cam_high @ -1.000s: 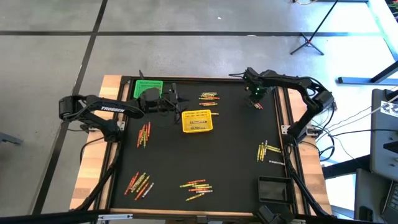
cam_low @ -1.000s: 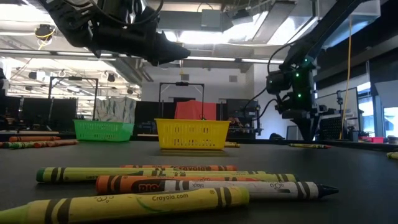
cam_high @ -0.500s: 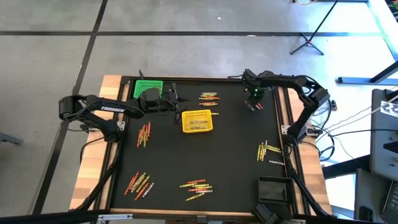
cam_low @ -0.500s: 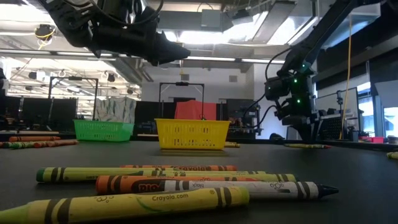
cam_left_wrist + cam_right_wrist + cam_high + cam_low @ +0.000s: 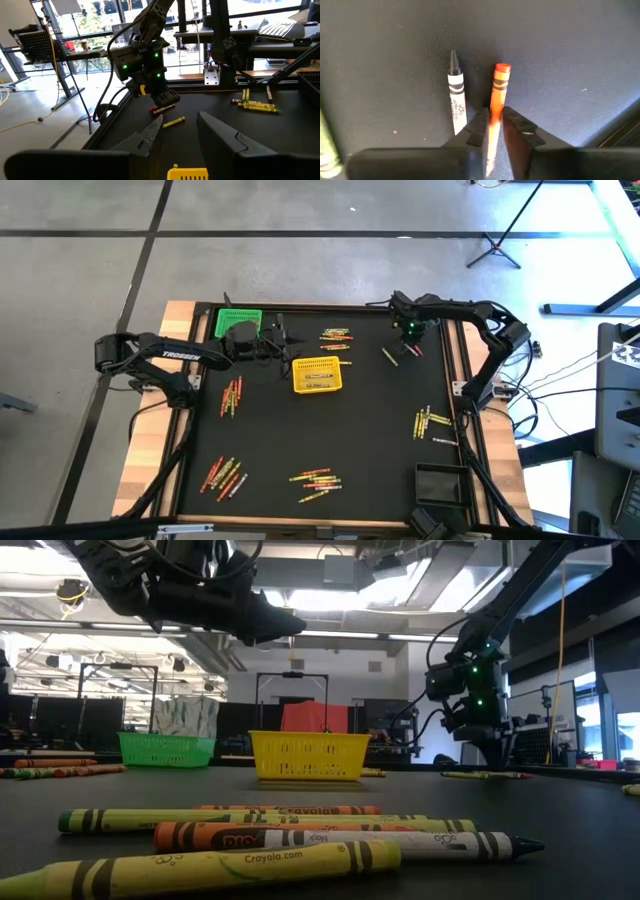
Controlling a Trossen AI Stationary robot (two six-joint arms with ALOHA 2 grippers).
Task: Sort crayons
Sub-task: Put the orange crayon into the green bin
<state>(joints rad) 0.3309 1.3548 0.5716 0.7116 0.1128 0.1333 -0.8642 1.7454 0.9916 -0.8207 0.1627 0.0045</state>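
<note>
My right gripper [image 5: 411,342] is at the table's far right, fingers pointing down, shut on an orange crayon [image 5: 496,95]. A white crayon [image 5: 455,97] lies beside it on the black mat, and a yellow-green crayon [image 5: 389,356] lies just left of the gripper. My left gripper [image 5: 284,348] hangs open and empty, high above the mat [image 5: 280,625], between the green basket [image 5: 239,320] and the yellow basket [image 5: 317,374]. Groups of crayons lie on the mat at the far middle [image 5: 336,335], left [image 5: 232,394], near left [image 5: 225,474], near middle [image 5: 314,480] and right [image 5: 432,424]. My right gripper pinches the orange crayon between its two fingers [image 5: 479,127], on the crayon's shaft [image 5: 493,114] back from its flat end. The fingers come from above and point down, across the crayon. Whether the crayon is clear of the mat I cannot tell.
A black basket [image 5: 440,483] stands at the near right corner. The mat's raised wooden border [image 5: 455,370] runs close to the right gripper. Bare mat lies in the middle [image 5: 370,420].
My right gripper has gone down to the mat and a little toward the table's left. The yellow-green crayon now shows farther left, clear of the gripper. The left arm has kept still.
</note>
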